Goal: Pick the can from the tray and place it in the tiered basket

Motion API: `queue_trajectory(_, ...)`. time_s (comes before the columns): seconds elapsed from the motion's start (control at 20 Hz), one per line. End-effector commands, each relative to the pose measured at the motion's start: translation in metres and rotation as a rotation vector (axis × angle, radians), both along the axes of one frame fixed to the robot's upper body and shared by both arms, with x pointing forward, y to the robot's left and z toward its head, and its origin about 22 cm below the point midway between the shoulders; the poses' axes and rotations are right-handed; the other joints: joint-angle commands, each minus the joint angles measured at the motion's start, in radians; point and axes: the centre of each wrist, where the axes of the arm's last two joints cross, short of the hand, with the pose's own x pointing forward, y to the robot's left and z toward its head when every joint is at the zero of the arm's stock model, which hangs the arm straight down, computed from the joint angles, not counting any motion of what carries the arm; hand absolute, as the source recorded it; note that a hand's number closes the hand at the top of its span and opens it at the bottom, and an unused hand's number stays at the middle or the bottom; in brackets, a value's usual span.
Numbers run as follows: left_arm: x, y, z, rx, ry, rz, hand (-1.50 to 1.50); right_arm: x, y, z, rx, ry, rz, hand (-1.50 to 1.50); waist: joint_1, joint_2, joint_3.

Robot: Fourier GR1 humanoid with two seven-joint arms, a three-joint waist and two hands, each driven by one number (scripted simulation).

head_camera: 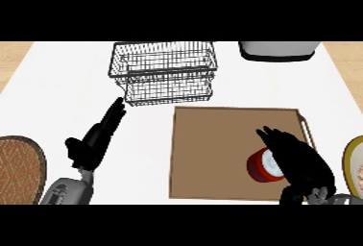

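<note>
1. The can (264, 167) — red, with a pale top — stands on the brown tray (212, 144), toward the tray's right and near edge.
2. The right hand (297, 158) comes in from the lower right and lies over the can. Its fingers (273, 137) reach past the can's far side and its palm covers the can's right part, so only the left part of the can shows. The fingers are stretched out, not yet closed around the can.
3. The tray lies flat on the white surface (71, 86), right of centre, with a pale handle (307, 132) along its right edge.
4. The tiered basket (163, 72), of dark wire, stands on the surface just beyond the tray's far left corner. It has two levels, the upper one wider.
5. The left hand (96, 139) rests at the left, well apart from the tray. Its fingers are straight and held together, pointing up toward the basket's lower left corner, and the thumb (72, 144) juts to the left. It holds nothing.
6. A round woven mat (18, 168) shows at the left edge, partly cut off.
7. A plate (352, 163) with a yellowish rim shows at the right edge, just beside the tray.
8. A grey appliance (278, 49) with a dark base sits at the far right of the surface.
</note>
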Motion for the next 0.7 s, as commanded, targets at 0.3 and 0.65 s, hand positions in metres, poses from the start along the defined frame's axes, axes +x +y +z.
queue_trajectory(0.3, -0.004, 0.025, 0.004, 0.002, -0.009, 0.001, 0.0, 0.0, -0.01, -0.032, 0.045, 0.007, 0.003, -1.5, 0.0, 0.0, 0.0)
queue_trajectory(0.65, -0.005, -0.003, 0.022, 0.003, -0.011, 0.001, 0.0, 0.005, -0.003, -0.021, 0.172, -0.123, 0.089, 1.5, 0.0, -0.001, 0.0)
